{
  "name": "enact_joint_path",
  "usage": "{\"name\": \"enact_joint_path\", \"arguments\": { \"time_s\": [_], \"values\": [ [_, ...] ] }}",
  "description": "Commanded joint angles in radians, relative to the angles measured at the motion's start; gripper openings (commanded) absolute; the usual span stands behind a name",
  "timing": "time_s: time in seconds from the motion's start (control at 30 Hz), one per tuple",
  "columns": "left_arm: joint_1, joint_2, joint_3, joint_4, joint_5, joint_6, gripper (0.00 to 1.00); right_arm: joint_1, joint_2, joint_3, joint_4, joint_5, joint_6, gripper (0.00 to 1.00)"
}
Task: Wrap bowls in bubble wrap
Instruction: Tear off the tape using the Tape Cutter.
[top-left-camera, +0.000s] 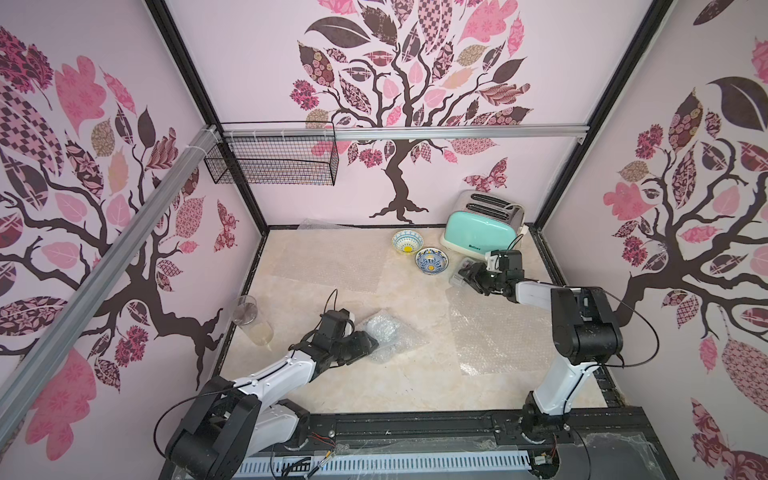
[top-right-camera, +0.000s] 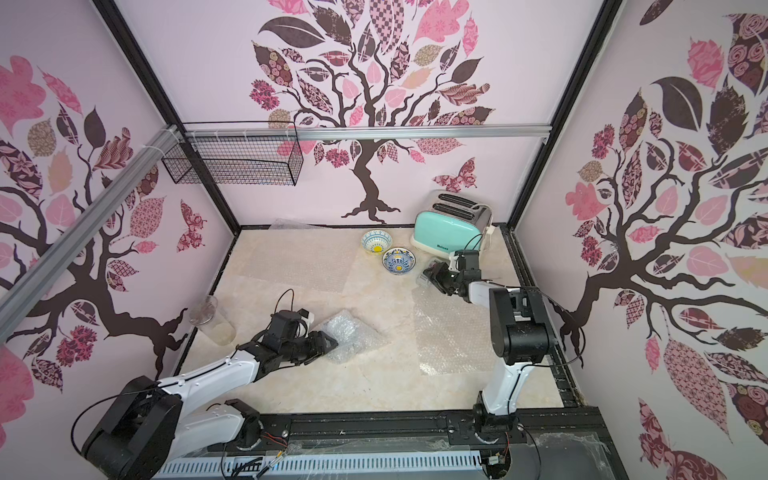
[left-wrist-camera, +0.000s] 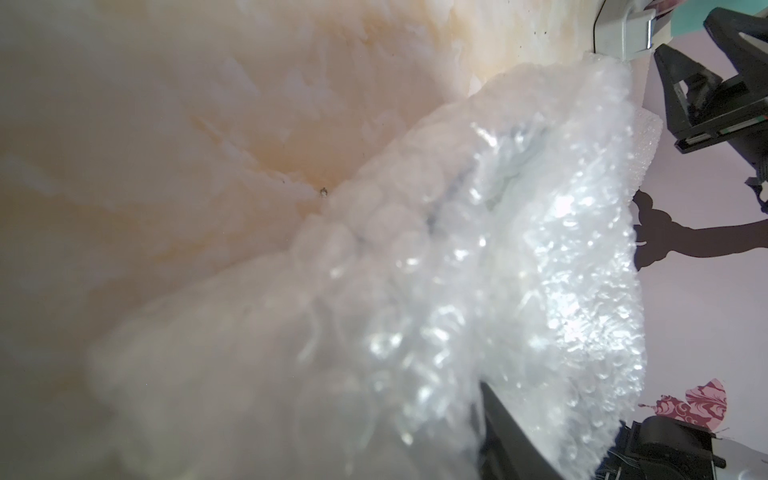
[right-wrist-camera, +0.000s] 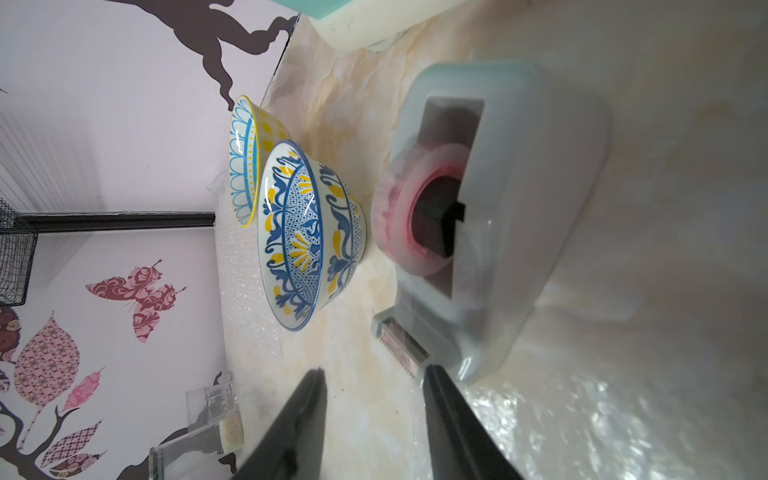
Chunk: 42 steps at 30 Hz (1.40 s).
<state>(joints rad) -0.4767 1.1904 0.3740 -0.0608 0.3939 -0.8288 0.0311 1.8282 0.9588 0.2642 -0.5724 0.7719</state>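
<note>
Bubble wrap bundle (top-left-camera: 384, 330) at left gripper (top-left-camera: 370, 344), bowls (top-left-camera: 432, 261) near right gripper (top-left-camera: 464, 277)

Bright room, soft even light from overhead, only faint shadows. Walls (top-left-camera: 83, 208) bow toward frame edges in both top views. Bubble wrap (left-wrist-camera: 552, 257) by left fingers (left-wrist-camera: 511, 436) throws hard white glare; table (left-wrist-camera: 145, 166) beyond them blurred. Right fingers (right-wrist-camera: 291, 432) dark, soft-edged; tape dispenser (right-wrist-camera: 532, 199) just ahead hazy, bowls (right-wrist-camera: 307, 232) beside it sharp.
</note>
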Motion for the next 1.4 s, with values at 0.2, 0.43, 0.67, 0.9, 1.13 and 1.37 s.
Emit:
{"name": "enact_joint_path", "arguments": {
  "time_s": [0.2, 0.43, 0.67, 0.9, 1.13, 1.37],
  "values": [
    [0.0, 0.011, 0.021, -0.013, -0.001, 0.023, 0.54, 0.0, 0.038, 0.036, 0.028, -0.017, 0.01, 0.42],
    [0.0, 0.014, 0.022, -0.013, 0.0, 0.023, 0.54, 0.0, 0.082, 0.043, 0.035, -0.005, 0.01, 0.42],
    [0.0, 0.015, 0.021, -0.012, 0.002, 0.026, 0.54, 0.0, 0.122, 0.054, 0.065, -0.021, 0.021, 0.42],
    [0.0, 0.017, 0.024, -0.012, 0.003, 0.028, 0.54, 0.0, 0.126, 0.05, 0.097, -0.052, 0.047, 0.38],
    [-0.002, 0.018, 0.02, -0.013, 0.003, 0.03, 0.54, 0.001, 0.136, 0.048, 0.128, -0.071, 0.066, 0.33],
    [-0.002, 0.016, 0.02, -0.012, 0.003, 0.028, 0.54, 0.0, 0.142, 0.047, 0.155, -0.086, 0.081, 0.26]
  ]
}}
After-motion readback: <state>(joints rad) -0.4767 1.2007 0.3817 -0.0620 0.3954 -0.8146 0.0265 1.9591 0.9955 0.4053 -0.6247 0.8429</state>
